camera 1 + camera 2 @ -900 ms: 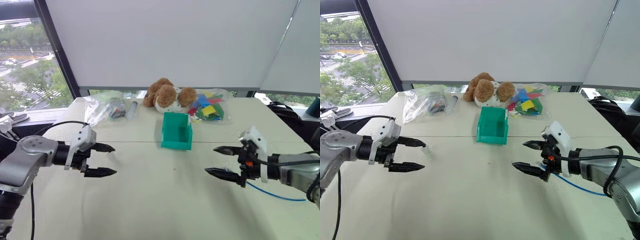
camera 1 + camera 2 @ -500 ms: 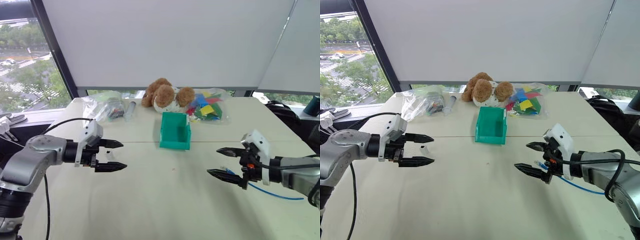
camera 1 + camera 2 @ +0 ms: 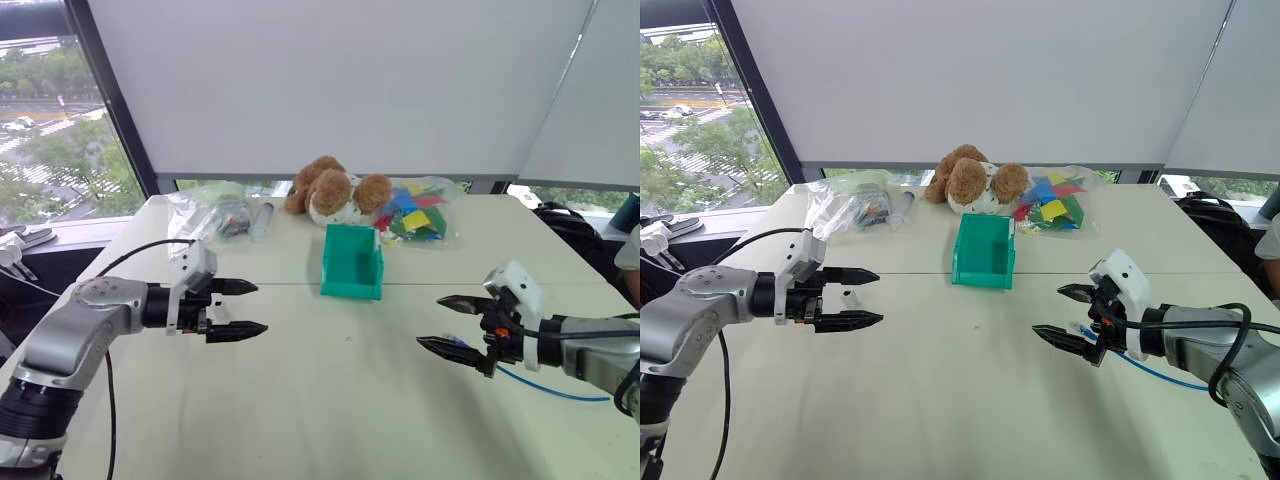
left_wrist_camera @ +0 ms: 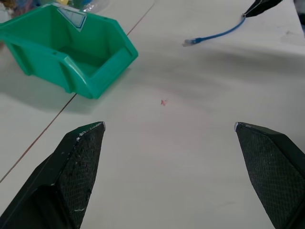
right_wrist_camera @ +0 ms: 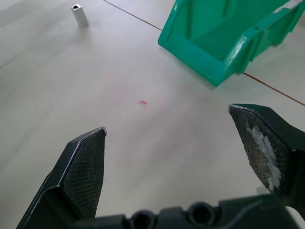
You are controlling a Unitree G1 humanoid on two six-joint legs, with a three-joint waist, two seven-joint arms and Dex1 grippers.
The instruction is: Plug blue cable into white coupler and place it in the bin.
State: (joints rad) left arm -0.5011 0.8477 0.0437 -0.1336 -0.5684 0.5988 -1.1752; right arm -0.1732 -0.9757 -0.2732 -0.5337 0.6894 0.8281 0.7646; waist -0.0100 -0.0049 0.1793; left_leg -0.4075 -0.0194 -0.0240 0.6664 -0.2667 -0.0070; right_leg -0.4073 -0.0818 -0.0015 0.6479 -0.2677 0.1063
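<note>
Left wrist view catches both claws, left claw point(image 3: 232, 306) and right claw point(image 3: 452, 324), spread empty, so right should descend squarely over blue cable point(image 4: 214, 36) plug.

From our right wrist cam we've got the right gripper point(image 5: 171, 143) with both black fingers point(image 5: 81, 167) spread wide over the pale table point(image 5: 71, 86). Past them sits the green bin point(image 5: 224, 43), open side facing us, and a small white coupler point(image 5: 79, 15) stands well apart from it. There's a tiny red speck point(image 5: 142, 102) between.
</note>
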